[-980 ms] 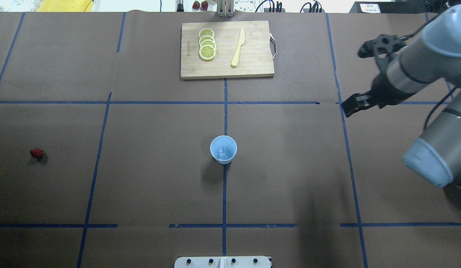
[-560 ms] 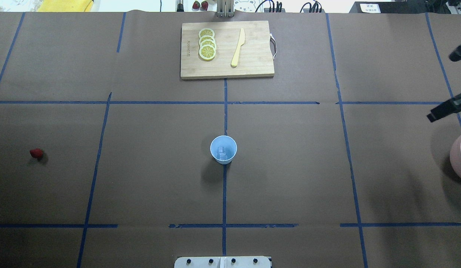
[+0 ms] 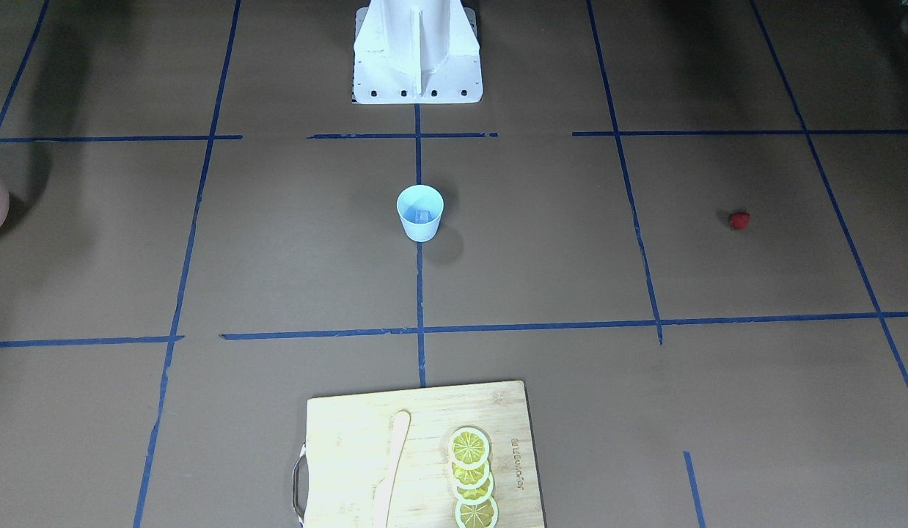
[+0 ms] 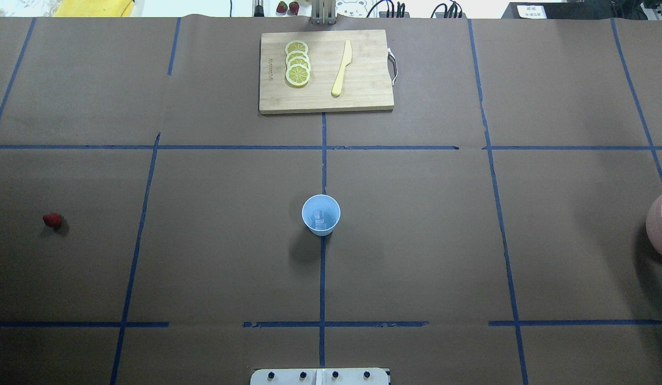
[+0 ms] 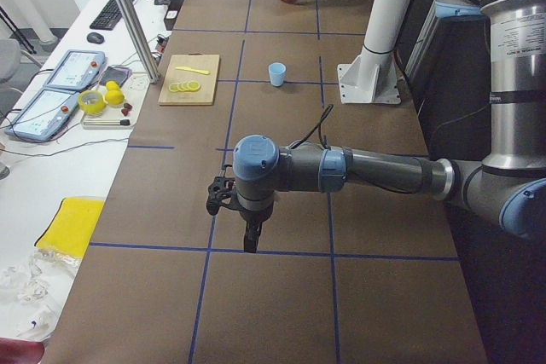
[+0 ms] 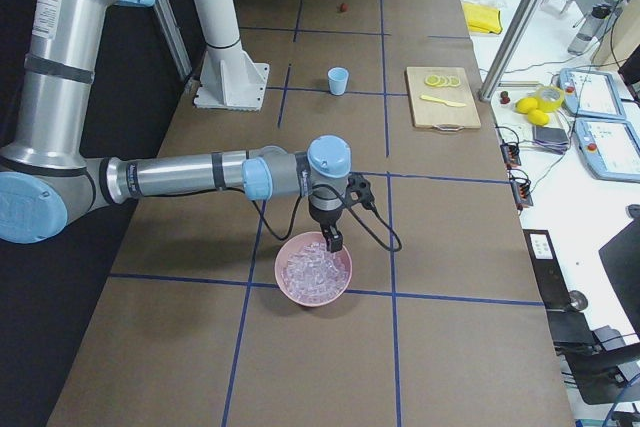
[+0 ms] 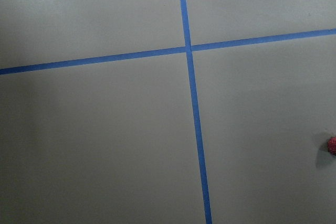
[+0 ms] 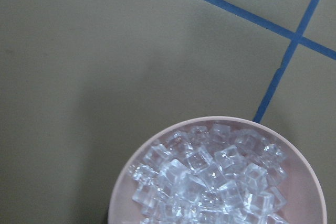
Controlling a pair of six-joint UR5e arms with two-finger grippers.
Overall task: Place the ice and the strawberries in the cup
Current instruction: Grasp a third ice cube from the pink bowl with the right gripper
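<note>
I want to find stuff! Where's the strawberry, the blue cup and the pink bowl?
strawberry (image 4: pixel 52 220): overhead view, on its red body.
blue cup (image 3: pixel 420 229): front-facing view, on its outer wall.
pink bowl (image 8: pixel 302 177): right wrist view, on the bare inner wall beside the ice.

The left arm (image 5: pixel 384 175) and right arm (image 6: pixel 180 175) are showing silver-grey tubing and pale-blue joint caps, sharing a white, bolted pedestal (image 3: pixel 417 51).
</note>
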